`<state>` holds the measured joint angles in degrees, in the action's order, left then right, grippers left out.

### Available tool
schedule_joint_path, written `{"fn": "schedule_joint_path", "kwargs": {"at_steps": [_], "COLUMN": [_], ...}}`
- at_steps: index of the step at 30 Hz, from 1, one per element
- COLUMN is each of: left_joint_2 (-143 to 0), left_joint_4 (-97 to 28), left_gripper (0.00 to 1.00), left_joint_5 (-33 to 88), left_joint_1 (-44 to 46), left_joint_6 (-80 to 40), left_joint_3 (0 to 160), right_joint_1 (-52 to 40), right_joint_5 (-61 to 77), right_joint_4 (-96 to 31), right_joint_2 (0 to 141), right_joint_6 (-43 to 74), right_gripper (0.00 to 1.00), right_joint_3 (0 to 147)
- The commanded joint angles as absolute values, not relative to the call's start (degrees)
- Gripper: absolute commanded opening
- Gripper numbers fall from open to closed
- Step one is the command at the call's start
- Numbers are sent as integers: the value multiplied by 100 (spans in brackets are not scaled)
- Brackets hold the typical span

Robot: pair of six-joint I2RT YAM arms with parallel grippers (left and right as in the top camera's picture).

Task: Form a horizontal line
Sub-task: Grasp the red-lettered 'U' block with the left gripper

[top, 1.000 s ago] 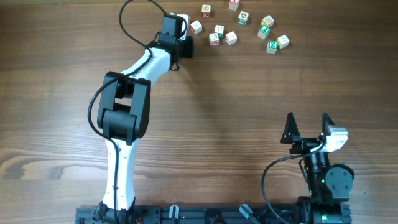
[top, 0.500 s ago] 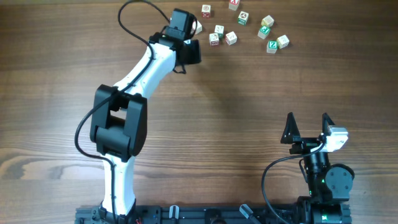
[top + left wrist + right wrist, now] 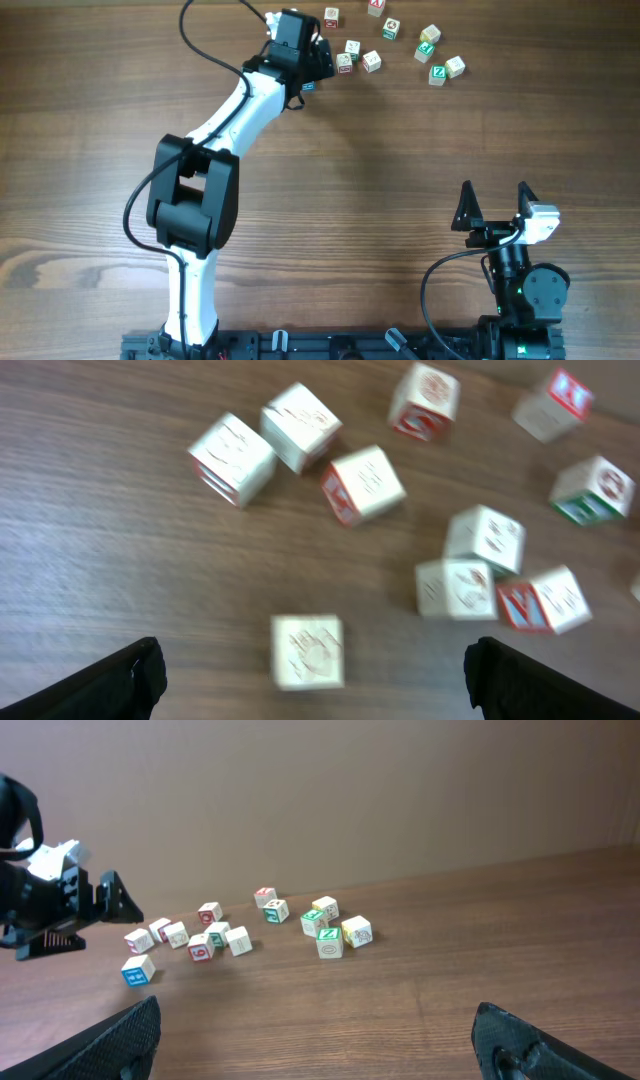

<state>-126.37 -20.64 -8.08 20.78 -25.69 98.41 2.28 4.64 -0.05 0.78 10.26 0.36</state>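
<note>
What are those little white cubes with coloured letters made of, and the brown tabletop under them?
The little white letter cubes look like painted wood: matte faces, printed coloured marks; blur leaves it open. The brown tabletop shows streaky grain and knots, real wood or laminate.

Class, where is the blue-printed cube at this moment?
In the right wrist view the blue-printed cube sits at the cluster's left end, just in front of a white cube and nearest the camera.

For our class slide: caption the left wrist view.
Open left end effector frames a lone letter cube; more cubes lie scattered beyond.
</note>
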Motion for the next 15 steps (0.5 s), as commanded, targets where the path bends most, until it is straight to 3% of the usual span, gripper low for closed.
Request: {"fn": "schedule_joint_path", "kwargs": {"at_steps": [1, 9, 13, 15], "left_joint_2": [-13183, -13655, -13666, -13666], "left_joint_4": [-1861, -1498, -1518, -1518], "left_gripper": [96, 94, 50, 40], "left_joint_5": [-849, -541, -541, -541], "left_joint_1": [1997, 2029, 2036, 2040], "left_joint_6": [-2591, -2574, -2576, -2574], "left_joint_3": [9815, 9815, 9815, 9815], "right_joint_1": [204, 204, 204, 204], "right_joint_5": [388, 388, 388, 388], "right_joint_4": [8, 8, 5, 8], "right_joint_2": [43, 43, 43, 43], "right_joint_6": [1061, 1061, 1061, 1063], "right_gripper": [100, 100, 100, 100], "right_joint_3": [30, 30, 30, 30]}}
